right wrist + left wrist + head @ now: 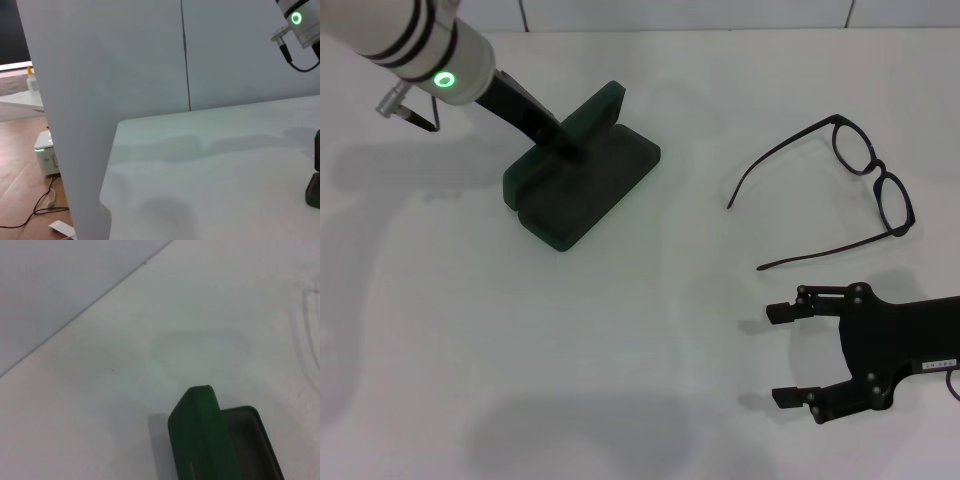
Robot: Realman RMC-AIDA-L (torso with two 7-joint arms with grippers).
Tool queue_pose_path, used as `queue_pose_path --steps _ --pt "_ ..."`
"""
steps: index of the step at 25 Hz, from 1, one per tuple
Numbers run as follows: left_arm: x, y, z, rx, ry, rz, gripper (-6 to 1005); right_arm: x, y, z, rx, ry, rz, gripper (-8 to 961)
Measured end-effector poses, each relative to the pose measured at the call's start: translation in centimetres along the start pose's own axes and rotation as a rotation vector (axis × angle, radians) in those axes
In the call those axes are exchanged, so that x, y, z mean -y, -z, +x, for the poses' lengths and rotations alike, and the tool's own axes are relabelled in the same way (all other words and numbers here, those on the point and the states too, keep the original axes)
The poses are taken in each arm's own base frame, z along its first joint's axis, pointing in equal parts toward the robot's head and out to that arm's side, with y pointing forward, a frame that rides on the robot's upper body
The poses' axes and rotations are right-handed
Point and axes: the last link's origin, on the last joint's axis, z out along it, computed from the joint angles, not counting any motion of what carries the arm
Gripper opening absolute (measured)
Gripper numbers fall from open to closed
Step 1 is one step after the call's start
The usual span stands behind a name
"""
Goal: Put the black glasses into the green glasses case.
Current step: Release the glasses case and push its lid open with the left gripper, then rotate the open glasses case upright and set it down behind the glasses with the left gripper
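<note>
The green glasses case (582, 187) lies open on the white table (620, 360) at the left centre, its lid (598, 113) standing up at the far side. My left gripper (563, 145) reaches down onto the case at the lid. The left wrist view shows the raised lid (199, 435) and the dark lining (247, 432). The black glasses (879, 166) lie unfolded on the table at the right, temple arms pointing toward the case. My right gripper (778, 355) is open and empty, just in front of the glasses, apart from them.
The table's far edge meets a pale wall. The right wrist view shows a white panel (75, 125) close by, the table's side edge, and a floor with cables and a small box (46, 152) beyond it.
</note>
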Motion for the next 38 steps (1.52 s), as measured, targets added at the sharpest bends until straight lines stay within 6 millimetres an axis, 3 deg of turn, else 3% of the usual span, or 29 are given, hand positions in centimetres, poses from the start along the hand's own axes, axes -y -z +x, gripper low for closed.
queue_pose_path --steps 2,13,21,31,32,38 --pt "-0.4 -0.3 0.0 0.012 -0.023 0.001 842 0.0 0.0 0.0 0.0 -0.001 0.001 858" --pt "-0.8 -0.9 0.4 -0.007 -0.042 0.021 402 -0.1 0.1 0.2 -0.004 -0.005 0.008 858" --pt "-1.0 -0.8 0.3 0.007 -0.055 0.004 231 0.1 0.1 0.2 -0.006 -0.003 0.011 858" --pt "-2.2 0.8 0.1 -0.047 -0.248 -0.062 225 0.2 0.1 0.3 -0.013 -0.004 0.023 857" --pt "-2.9 1.4 -0.4 -0.096 -0.352 -0.101 228 0.2 0.1 0.3 -0.013 -0.005 0.024 857" --pt "-4.1 1.5 -1.8 -0.175 -0.54 -0.14 252 0.2 0.2 0.4 -0.015 -0.005 0.028 857"
